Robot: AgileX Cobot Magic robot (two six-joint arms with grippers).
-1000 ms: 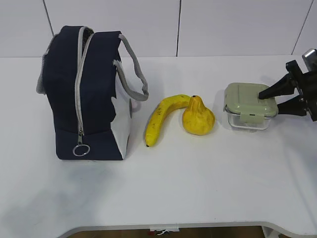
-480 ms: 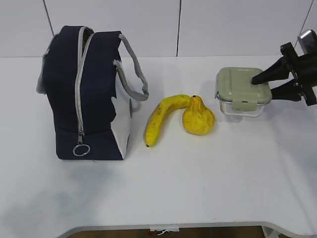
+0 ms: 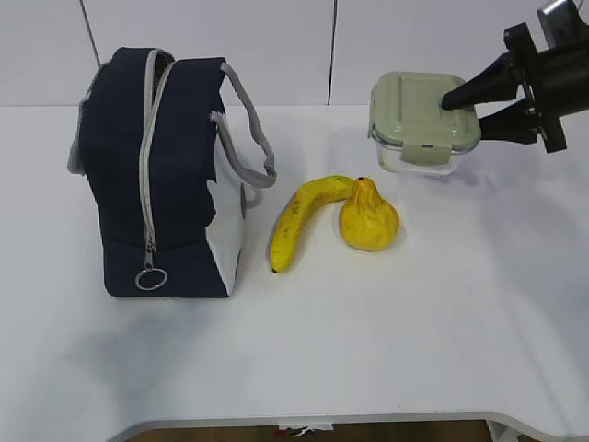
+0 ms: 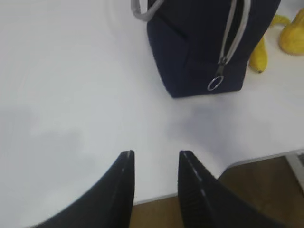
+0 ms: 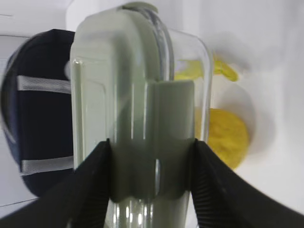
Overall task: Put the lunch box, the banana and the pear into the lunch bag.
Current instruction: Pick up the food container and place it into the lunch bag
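Observation:
The lunch box (image 3: 416, 115), clear glass with a sage-green lid, hangs above the table at the back right. My right gripper (image 3: 463, 117) is shut on its right end, one finger on the lid and one under the base. In the right wrist view the lunch box (image 5: 137, 71) fills the middle, clamped at its clip by the right gripper (image 5: 151, 142). On the table lie the banana (image 3: 299, 216) and, touching it, the pear (image 3: 368, 218). The navy lunch bag (image 3: 156, 175) stands upright at the left. My left gripper (image 4: 156, 154) is open and empty over the table's front edge, short of the lunch bag (image 4: 204, 47).
The bag's grey zipper runs down its near end to a ring pull (image 3: 150, 278). Its grey handle (image 3: 253, 138) droops toward the banana. The table's front edge (image 4: 247, 159) lies just under my left gripper. A white wall stands behind the table.
My right gripper has lifted the lunch box off the table and carried it up and to the left. The fruit and the bag have not moved.

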